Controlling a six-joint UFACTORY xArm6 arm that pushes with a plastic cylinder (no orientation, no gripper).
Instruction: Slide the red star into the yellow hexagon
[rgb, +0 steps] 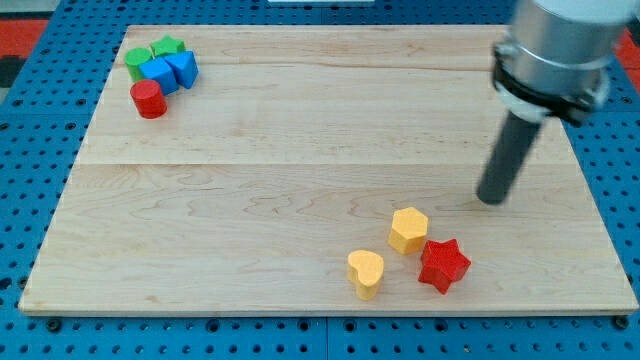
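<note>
The red star (443, 264) lies near the view's bottom right on the wooden board (300, 130). The yellow hexagon (408, 230) sits just up and to the left of it, touching or nearly touching. My tip (491, 199) is on the board above and to the right of both, roughly a block's width from the star and apart from both blocks.
A yellow heart (366, 273) lies left of the red star. At the view's top left is a cluster: a red cylinder (149, 99), two blue blocks (170, 71) and two green blocks (152, 53). The board's right edge is near my tip.
</note>
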